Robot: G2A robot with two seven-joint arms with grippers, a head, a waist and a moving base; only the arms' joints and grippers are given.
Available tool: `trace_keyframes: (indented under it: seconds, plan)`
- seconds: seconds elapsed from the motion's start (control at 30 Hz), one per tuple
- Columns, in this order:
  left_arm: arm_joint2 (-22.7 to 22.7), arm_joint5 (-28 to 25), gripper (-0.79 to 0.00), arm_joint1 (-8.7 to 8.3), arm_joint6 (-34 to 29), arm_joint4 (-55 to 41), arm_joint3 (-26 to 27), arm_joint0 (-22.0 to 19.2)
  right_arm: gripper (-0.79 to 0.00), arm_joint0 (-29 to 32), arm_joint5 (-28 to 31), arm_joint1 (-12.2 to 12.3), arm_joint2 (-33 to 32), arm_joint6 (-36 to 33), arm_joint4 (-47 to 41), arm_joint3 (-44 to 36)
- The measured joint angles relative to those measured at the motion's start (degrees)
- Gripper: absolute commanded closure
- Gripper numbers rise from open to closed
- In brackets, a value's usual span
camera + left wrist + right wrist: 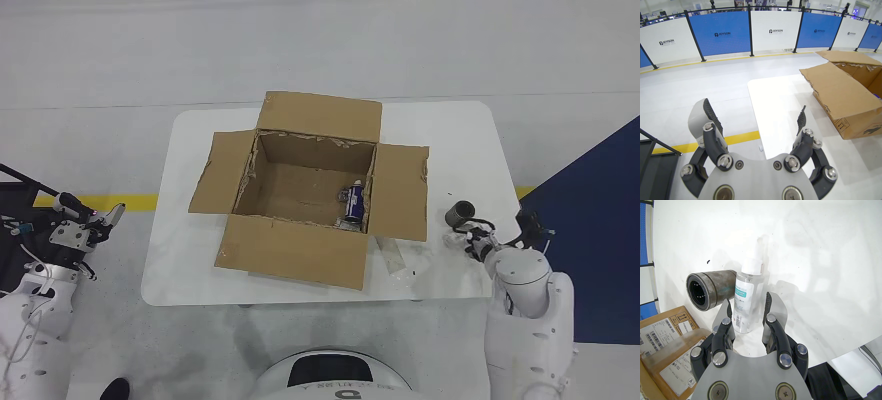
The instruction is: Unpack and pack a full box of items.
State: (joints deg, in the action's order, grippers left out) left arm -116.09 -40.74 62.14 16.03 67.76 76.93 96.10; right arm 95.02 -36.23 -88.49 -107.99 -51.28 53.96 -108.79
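**Operator:** Which arm is nearer the spray bottle?

**Spotter:** Your right one. The spray bottle [748,289] is on the tabletop [819,256], just off the right flap of the box [300,255]. Your right end effector [748,298] has its fingers spread on either side of the bottle's base, not pinching it. The bottle's long axis runs straight ahead of the end effector, cap end farthest, so I judge that closing is all you need.

**Operator:** Anything crowding it?

**Spotter:** A metal cylinder [715,285] sits right against the bottle on the box side, possibly touching. Your left end effector [754,106] is spread and empty, well apart from the box on its opposite side.

**Operator:** What do the views add?

**Spotter:** The top view gives you the box interior, with a blue item [353,200] by its right wall. The right wrist view gives you the gap between pads and bottle.
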Motion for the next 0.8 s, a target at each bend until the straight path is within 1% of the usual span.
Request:
trace_keyframes:
  seconds: [0.13, 0.4, 0.5, 0.53, 0.57, 0.6, 0.63, 0.67, 0.77, 0.8]
  plan:
    - [0.0, 0.0, -0.785, 0.00, 0.0, 0.0, 0.0, 0.0, -0.348, 0.8, -0.4, 0.1, 0.3, 0.8, -0.5, -0.9]
    - [0.0, 0.0, -0.785, 0.00, 0.0, 0.0, 0.0, 0.0, -0.360, 3.7, 0.0, 0.0, 0.3, 5.8, -4.5, -3.6]
    - [0.0, 0.0, -0.785, 0.00, 0.0, 0.0, 0.0, 0.0, -0.403, 6.1, 0.7, -0.3, 0.8, 9.6, -6.8, -7.1]
    - [0.0, 0.0, -0.785, 0.00, 0.0, 0.0, 0.0, 0.0, -0.477, 7.2, 1.4, -0.4, 1.0, 11.0, -7.8, -8.6]
    - [0.0, 0.0, -0.785, 0.00, 0.0, 0.0, 0.0, 0.0, -0.474, 8.7, 2.3, -0.6, 1.3, 12.9, -9.1, -10.5]
    - [0.0, 0.0, -0.785, 0.00, 0.0, 0.0, 0.0, 0.0, -0.403, 9.9, 3.1, -0.7, 1.7, 14.1, -10.0, -12.0]
    - [0.0, 0.0, -0.785, 0.00, 0.0, 0.0, 0.0, 0.0, -0.388, 11.1, 4.2, -0.8, 2.1, 15.2, -10.7, -13.5]
    - [0.0, 0.0, -0.785, 0.00, 0.0, 0.0, 0.0, 0.0, -0.388, 12.6, 6.0, -0.8, 2.7, 16.4, -11.4, -15.5]
    - [0.0, 0.0, -0.785, 0.00, 0.0, 0.0, 0.0, 0.0, -0.422, 16.0, 11.5, -0.8, 4.1, 18.9, -11.7, -20.0]
    - [0.0, 0.0, -0.785, 0.00, 0.0, 0.0, 0.0, 0.0, -0.397, 16.7, 13.2, -0.7, 4.7, 19.5, -11.4, -21.2]
